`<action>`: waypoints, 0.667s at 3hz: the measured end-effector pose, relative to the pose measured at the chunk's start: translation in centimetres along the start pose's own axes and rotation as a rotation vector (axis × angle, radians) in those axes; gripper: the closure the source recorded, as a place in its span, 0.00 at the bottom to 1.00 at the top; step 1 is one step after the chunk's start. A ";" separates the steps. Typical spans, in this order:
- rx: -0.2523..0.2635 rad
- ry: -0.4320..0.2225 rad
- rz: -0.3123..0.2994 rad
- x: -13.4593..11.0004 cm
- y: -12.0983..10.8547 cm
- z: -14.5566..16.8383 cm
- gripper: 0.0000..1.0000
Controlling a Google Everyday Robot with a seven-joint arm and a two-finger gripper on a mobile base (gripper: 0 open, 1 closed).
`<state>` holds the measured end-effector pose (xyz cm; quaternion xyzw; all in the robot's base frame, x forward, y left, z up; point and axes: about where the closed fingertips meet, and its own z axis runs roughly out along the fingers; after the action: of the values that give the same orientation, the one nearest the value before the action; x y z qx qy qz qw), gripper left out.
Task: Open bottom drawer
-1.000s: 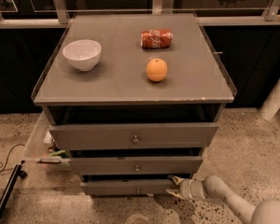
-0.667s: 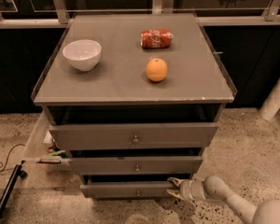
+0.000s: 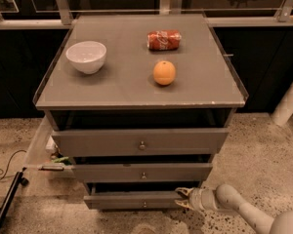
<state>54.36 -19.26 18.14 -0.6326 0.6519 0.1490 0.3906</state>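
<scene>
The bottom drawer [image 3: 132, 200] is the lowest and narrowest grey front of the cabinet, with a small round knob [image 3: 144, 204]. It stands slightly pulled out. My gripper [image 3: 181, 198] reaches in from the lower right, and its tan fingertips [image 3: 183, 192] clasp the right end of that drawer front, above and below it. The pale arm trails off to the bottom right corner.
The middle drawer [image 3: 142, 172] and top drawer [image 3: 141, 141] also stand a little open. On the cabinet top [image 3: 117, 87] are a white bowl [image 3: 86, 56], a red can [image 3: 164, 40] lying down and an orange [image 3: 164, 72]. A white post [image 3: 288, 106] stands at the right and a black cable [image 3: 0, 172] lies at the left.
The bottom drawer front has come slightly outward and lower in view, with my gripper staying at its right end. Everything on the top is unmoved.
</scene>
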 end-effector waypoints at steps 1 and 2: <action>0.001 -0.009 0.022 0.2 1.6 -1.0 1.00; 0.001 -0.009 0.022 0.2 1.6 -1.0 0.81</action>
<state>52.57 -19.86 18.21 -0.6247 0.6570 0.1559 0.3921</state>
